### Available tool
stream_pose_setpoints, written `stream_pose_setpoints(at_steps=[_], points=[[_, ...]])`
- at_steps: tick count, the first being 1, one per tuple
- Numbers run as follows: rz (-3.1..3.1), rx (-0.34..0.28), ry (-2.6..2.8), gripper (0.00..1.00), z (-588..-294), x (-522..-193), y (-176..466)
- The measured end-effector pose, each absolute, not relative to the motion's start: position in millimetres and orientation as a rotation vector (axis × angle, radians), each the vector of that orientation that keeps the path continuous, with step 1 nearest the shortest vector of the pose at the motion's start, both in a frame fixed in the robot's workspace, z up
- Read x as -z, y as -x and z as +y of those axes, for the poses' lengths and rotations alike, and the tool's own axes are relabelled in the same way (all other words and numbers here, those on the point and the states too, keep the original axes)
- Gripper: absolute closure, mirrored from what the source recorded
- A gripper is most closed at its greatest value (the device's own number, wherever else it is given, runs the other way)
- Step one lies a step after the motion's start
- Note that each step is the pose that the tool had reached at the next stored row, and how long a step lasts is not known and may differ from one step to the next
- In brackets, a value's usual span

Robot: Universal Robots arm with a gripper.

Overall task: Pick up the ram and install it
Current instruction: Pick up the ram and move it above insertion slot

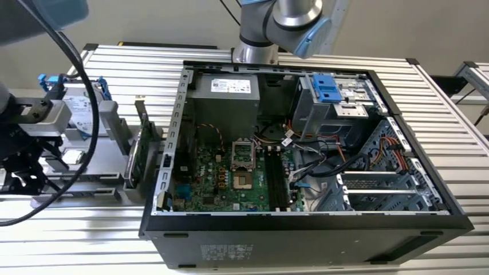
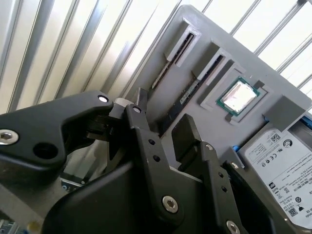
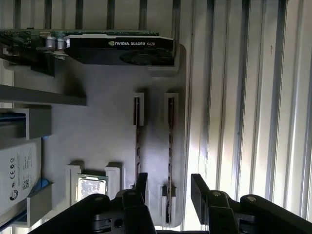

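Now: black gripper [image 3: 169, 179] hangs over the slim dark edge-on ram stick [image 3: 169, 131], jaws spread wide & empty.
In the first wrist view the ram stands on edge in the outer slot of the flat grey holder tray [image 3: 97, 141], near the tray's edge by the ribbed metal table [image 3: 243, 97]. It lines up btwn the two black fingertips [image 3: 142, 183], long axis parallel to the finger faces, so closing would pinch across its thin side. A 2nd dark stick [image 3: 138, 146] sits in the next slot, just beside one fingertip.
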State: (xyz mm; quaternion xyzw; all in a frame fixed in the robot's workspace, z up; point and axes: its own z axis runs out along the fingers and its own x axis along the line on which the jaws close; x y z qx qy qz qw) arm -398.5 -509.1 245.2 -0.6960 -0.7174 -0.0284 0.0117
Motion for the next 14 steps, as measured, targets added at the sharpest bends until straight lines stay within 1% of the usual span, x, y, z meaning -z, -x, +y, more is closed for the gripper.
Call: stream_pose_setpoints(at_steps=[14], points=[[-2.244, 0.088, 2.163, 0.00, -511.1, -223.7, 397.7]])
